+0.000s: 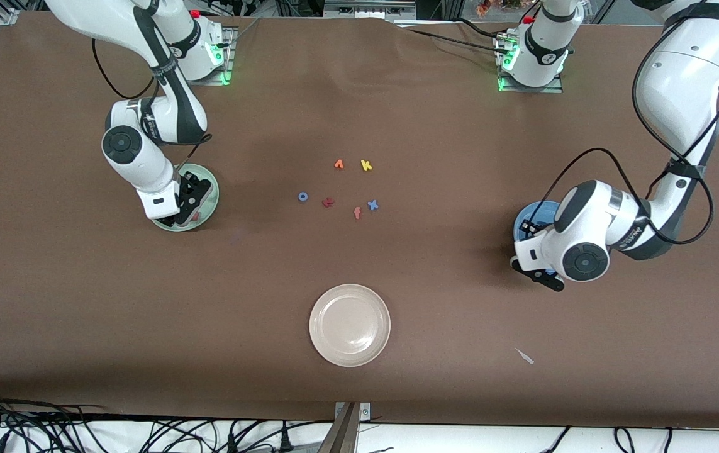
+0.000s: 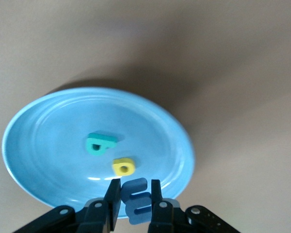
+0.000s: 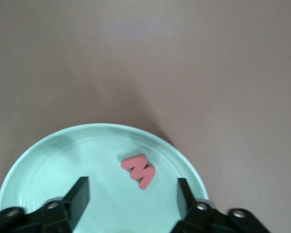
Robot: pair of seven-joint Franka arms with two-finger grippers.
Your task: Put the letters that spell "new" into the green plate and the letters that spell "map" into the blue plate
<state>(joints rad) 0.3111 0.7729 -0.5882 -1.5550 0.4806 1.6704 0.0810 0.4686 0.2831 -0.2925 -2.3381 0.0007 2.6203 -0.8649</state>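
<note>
**Blue "m" in the left grip, red-pink "w" lying free in the green plate**

Front view: the right gripper [image 1: 190, 202] hangs over the green plate [image 1: 211, 202] at the right arm's end of the table, and the left gripper [image 1: 538, 267] sits over the blue plate [image 1: 526, 220] at the left arm's end. Loose letters lie mid-table, with a beige plate [image 1: 350, 324] nearer the camera.

Left wrist view: the jaws are narrow, pinched on the blue "m" [image 2: 137, 200], which stands between the fingers [image 2: 111, 196] over the blue plate's [image 2: 48, 121] rim. The teal letter [image 2: 100, 143] and yellow letter [image 2: 123, 166] lie inside the plate (close together, not touching).

Right wrist view: the jaws stand wide and hold nothing. The red-pink "w" [image 3: 139, 170] lies flat in the green plate [image 3: 48, 160], between the fingers' [image 3: 80, 194] line and just ahead of their tips.
</note>
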